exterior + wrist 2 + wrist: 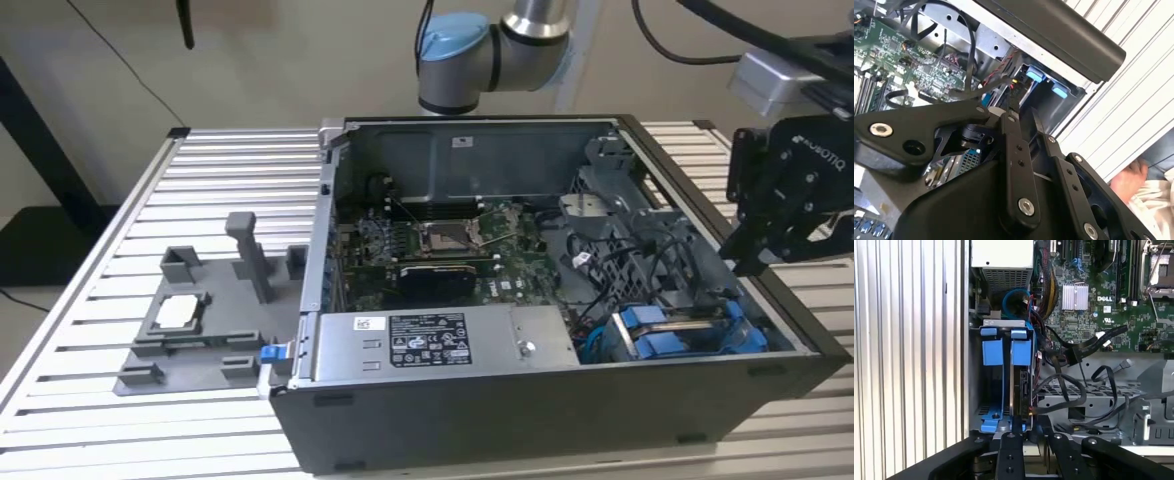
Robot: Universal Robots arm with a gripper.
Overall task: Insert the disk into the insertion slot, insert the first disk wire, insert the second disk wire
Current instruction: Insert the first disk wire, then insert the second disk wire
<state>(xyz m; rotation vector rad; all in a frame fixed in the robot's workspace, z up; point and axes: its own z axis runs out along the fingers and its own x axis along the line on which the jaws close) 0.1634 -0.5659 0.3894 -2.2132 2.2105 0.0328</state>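
In the insertion slot (742, 330), disk (1020, 385): sitting edge-on
Gripper (750, 258): hovering, slot lying at its 7 o'clock in exterior view; grip, can't tell

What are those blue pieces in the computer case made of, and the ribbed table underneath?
The blue pieces look like moulded plastic: bright even colour, soft sheen. The table seems bare aluminium: pale silver, ribbed slats with a matte shine.

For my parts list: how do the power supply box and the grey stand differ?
The power supply box is silver with a white label, inside the computer case; the grey stand is matte, has upright posts, and sits outside on the slatted table. Neither is held.
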